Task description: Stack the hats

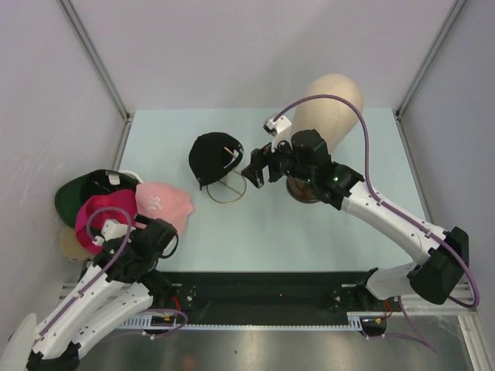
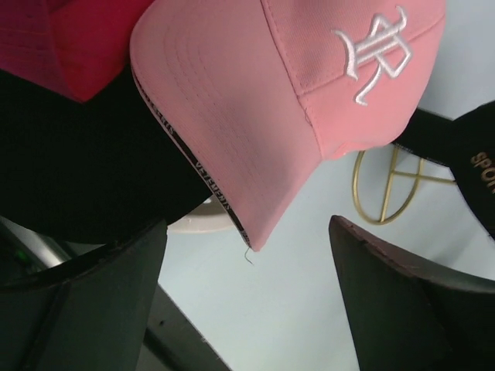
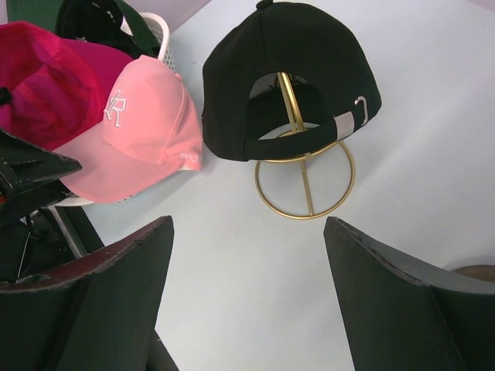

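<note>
A black cap [image 1: 210, 157] hangs on a gold wire stand [image 1: 227, 191] at mid-table; the right wrist view shows its back strap [image 3: 294, 77]. A light pink cap [image 1: 164, 204] with a white logo lies at the left on a pile with a magenta cap [image 1: 104, 215], a dark green cap [image 1: 81, 192] and a tan cap [image 1: 72, 246]. My left gripper [image 1: 161, 233] is open and empty just in front of the pink cap's brim [image 2: 255, 154]. My right gripper [image 1: 254, 171] is open and empty, right of the black cap.
A smooth beige mannequin head [image 1: 329, 108] stands at the back right behind the right arm. A white mesh basket [image 3: 158, 27] sits under the pile of caps at the left. Grey walls enclose the table on three sides.
</note>
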`<action>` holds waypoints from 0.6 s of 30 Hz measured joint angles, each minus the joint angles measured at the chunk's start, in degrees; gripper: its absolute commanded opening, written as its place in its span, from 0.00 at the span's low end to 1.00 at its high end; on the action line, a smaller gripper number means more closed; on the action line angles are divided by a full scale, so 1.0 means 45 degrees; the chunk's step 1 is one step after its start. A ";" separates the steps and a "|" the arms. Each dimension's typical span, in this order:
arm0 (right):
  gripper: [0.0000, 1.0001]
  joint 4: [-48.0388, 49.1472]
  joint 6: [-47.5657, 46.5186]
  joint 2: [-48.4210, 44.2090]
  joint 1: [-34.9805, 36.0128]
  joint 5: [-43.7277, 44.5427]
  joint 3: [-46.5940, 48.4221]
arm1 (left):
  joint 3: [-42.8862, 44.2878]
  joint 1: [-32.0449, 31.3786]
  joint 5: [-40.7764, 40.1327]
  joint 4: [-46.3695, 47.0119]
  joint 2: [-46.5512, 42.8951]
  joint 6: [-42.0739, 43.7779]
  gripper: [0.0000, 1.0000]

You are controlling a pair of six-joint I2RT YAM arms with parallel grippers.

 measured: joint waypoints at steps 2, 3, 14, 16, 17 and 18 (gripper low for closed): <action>0.84 -0.0010 0.0005 -0.0029 -0.0010 0.0005 -0.0005 | -0.0097 0.0015 -0.0257 -0.0024 -0.0301 -0.0189 0.82; 0.84 -0.0005 0.0005 -0.0044 -0.0015 0.0010 0.0000 | -0.0126 0.0024 -0.0491 -0.0034 -0.0423 -0.0223 0.82; 0.84 -0.0039 0.0092 -0.0068 -0.0015 0.0000 0.0000 | -0.0675 0.0073 -0.1491 0.0000 -0.0350 -0.0219 0.66; 0.84 -0.0078 0.0087 -0.0068 -0.0015 0.0005 0.0000 | -0.0976 0.0083 -0.1525 0.0180 -0.0311 -0.0214 0.58; 0.84 -0.0102 0.0087 -0.0068 -0.0015 0.0005 0.0000 | -0.1103 0.0087 -0.1593 0.0306 -0.0301 -0.0199 0.54; 0.84 -0.0112 0.0087 -0.0068 -0.0015 0.0005 0.0000 | -0.1175 0.0092 -0.1656 0.0432 -0.0282 -0.0170 0.50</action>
